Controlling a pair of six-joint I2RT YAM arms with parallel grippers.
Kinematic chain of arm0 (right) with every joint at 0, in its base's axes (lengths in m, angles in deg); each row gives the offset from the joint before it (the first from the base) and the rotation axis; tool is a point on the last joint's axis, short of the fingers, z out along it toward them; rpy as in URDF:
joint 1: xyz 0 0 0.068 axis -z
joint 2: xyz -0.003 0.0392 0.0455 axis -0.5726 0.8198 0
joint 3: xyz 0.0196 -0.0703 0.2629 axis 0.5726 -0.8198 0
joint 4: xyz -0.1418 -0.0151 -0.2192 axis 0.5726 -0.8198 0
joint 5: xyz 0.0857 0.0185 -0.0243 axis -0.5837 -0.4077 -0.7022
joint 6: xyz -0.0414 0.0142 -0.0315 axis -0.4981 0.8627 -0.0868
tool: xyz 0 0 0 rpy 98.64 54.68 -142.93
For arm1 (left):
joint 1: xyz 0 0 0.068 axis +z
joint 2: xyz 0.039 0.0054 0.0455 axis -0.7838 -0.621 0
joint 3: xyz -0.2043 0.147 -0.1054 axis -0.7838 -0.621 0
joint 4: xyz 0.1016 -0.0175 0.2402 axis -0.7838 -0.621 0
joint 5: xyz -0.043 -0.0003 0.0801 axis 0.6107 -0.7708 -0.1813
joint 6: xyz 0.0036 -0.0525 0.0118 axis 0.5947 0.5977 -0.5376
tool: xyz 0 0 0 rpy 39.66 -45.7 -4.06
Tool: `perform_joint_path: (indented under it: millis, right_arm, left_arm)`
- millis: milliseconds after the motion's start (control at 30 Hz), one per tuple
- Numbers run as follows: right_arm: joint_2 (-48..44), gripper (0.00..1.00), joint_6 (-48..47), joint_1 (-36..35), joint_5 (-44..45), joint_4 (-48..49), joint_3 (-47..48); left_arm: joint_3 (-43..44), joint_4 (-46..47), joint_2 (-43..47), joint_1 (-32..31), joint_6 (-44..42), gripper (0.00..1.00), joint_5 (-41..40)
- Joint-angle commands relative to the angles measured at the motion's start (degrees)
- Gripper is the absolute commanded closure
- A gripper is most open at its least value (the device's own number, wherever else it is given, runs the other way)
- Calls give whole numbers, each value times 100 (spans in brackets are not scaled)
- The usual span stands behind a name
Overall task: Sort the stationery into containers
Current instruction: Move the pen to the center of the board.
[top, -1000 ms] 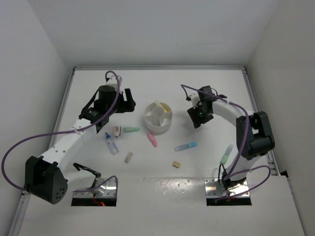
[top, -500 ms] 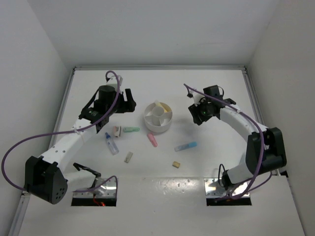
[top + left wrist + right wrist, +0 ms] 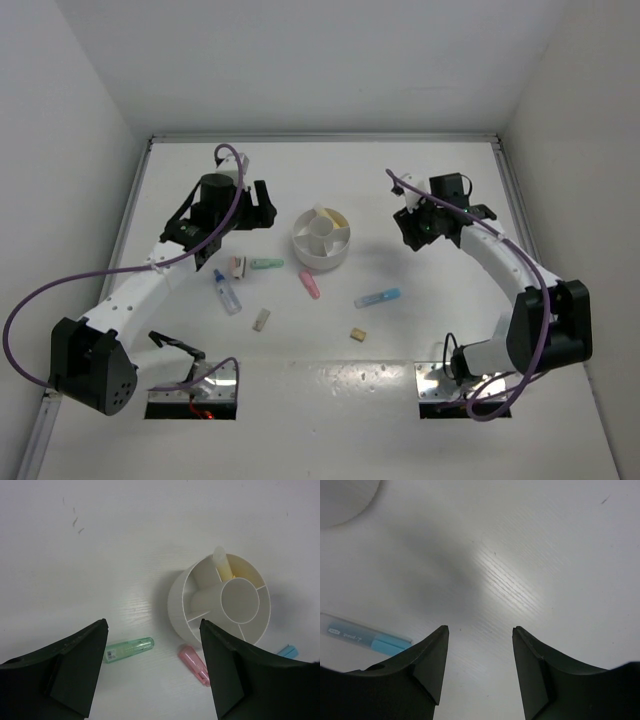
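Overhead, we see the white table (image 3: 330,180); left wrist looks down close, sharing the round white divided bowl (image 3: 176,600); right wrist, nearer, shares the pale blue marker stick (image 3: 365,634).

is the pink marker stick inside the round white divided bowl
No, the pastel pink marker stick lies on the white table just outside the round white divided bowl.

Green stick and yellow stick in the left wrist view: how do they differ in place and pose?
The green stick lies on the table, outside the bowl; the yellow stick is inside an outer compartment. The green stick lies flat; the yellow stick leans up, its tip above the rim. Both are small pastel marker-like sticks.
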Motion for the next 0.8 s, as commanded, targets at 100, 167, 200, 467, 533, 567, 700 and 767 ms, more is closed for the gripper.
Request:
perform_joint_path:
  millis: [100, 167, 200, 467, 533, 567, 700, 767]
  right_arm:
    - [-12, 45, -102, 134, -166, 84, -28]
    - [67, 45, -102, 194, -44, 31, 25]
    - [120, 45, 2, 195, 9, -65, 104]
    - [-396, 49, 425, 300, 2091, -1120, 44]
    - [-1053, 49, 303, 353, 2163, -1382, -194]
    - [-1231, 47, 302, 353, 2163, -1488, -194]
    - [-1742, 46, 355, 458, 2573, -1648, -658]
    - [-1848, 42, 355, 520, 2829, -1499, -835]
  left_arm:
    - [201, 110, 178, -23, 10, 20, 29]
    - [201, 110, 178, -23, 10, 20, 29]
    - [201, 110, 178, -23, 10, 20, 29]
    - [201, 110, 178, -23, 10, 20, 82]
    - [201, 110, 126, -23, 10, 20, 205]
    - [201, 110, 126, -23, 62, 20, 283]
    - [201, 110, 126, -23, 62, 20, 337]
    - [201, 110, 126, -23, 62, 20, 337]
